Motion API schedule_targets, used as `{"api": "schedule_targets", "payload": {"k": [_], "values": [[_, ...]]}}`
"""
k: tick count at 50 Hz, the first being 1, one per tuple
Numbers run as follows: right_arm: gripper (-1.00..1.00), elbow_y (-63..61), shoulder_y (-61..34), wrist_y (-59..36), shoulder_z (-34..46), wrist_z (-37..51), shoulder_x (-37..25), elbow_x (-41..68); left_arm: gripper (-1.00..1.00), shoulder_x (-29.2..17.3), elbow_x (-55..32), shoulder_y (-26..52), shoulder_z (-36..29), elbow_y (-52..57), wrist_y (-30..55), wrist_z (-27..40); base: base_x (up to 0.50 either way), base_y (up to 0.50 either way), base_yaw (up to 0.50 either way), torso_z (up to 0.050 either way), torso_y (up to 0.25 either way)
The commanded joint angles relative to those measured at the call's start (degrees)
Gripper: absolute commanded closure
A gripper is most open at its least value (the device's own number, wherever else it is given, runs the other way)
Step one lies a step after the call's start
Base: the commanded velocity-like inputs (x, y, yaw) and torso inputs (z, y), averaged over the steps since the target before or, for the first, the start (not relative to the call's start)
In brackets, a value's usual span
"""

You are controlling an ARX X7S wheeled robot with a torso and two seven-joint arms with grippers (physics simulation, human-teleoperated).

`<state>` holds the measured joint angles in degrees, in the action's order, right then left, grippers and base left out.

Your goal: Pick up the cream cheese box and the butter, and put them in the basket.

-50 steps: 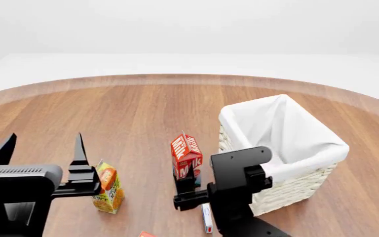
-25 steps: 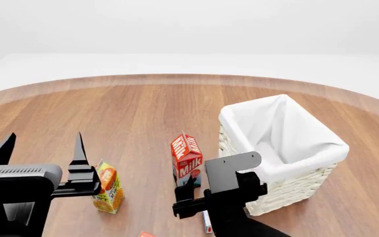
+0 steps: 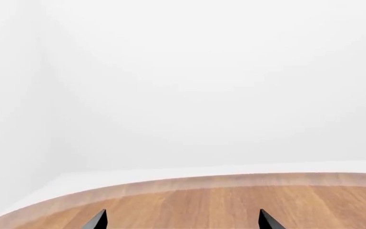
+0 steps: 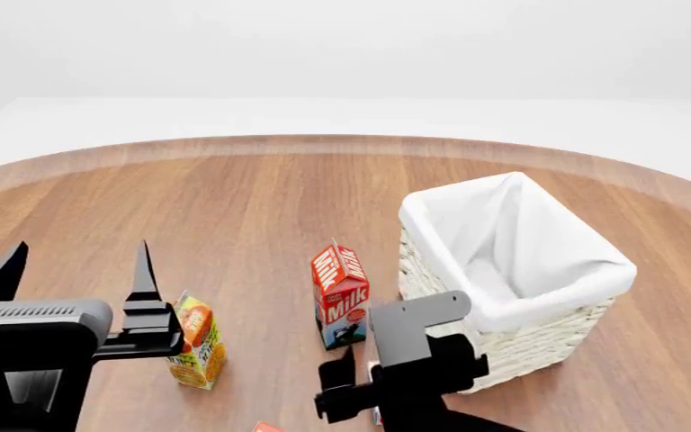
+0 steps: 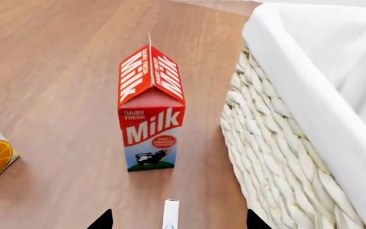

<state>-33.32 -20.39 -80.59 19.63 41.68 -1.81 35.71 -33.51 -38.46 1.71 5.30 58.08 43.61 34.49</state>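
Nothing's in the white woven wicker basket (image 4: 538,337) yet. Right gripper (image 5: 173,224), spread wide and empty, hangs over the thin white cream cheese box (image 5: 170,214); orange-red butter barely visible.

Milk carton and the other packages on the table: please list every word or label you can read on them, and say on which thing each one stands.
"Milk": front of the milk carton, and on both its roof panels.
"DAIRY FRESH": milk carton front, above "Milk".
Red oval under "Milk": too small to read.
Orange juice carton: lettering too blurred to read.
Cream cheese box: only its edge shows, nothing readable.
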Motion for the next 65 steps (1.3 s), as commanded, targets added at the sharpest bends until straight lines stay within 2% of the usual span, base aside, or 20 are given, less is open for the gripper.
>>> {"api": "schedule_targets", "payload": {"k": [1,19,65], "values": [[-1.00,0.1,-0.8,-5.3,-2.2,5.7,1.3,4.8,-1.00,-0.7,-0.4,0.0,-0.6,-0.2,-0.7,0.9,0.00,0.00,0.00,0.000,0.000],[-1.00,8.0,-4.3,-6.7,-5.1,17.2,1.0,21.4,-1.00,-1.9,-1.1,0.0,-1.3,-0.4,-1.8,1.9,0.00,0.00,0.00,0.000,0.000],[-1.00,26.6,-9.9,6.4,3.5,16.3,-1.8,21.8,-1.00,-4.2,-2.8,-0.2,-2.5,-0.7,-4.1,4.4,0.00,0.00,0.00,0.000,0.000]]}}
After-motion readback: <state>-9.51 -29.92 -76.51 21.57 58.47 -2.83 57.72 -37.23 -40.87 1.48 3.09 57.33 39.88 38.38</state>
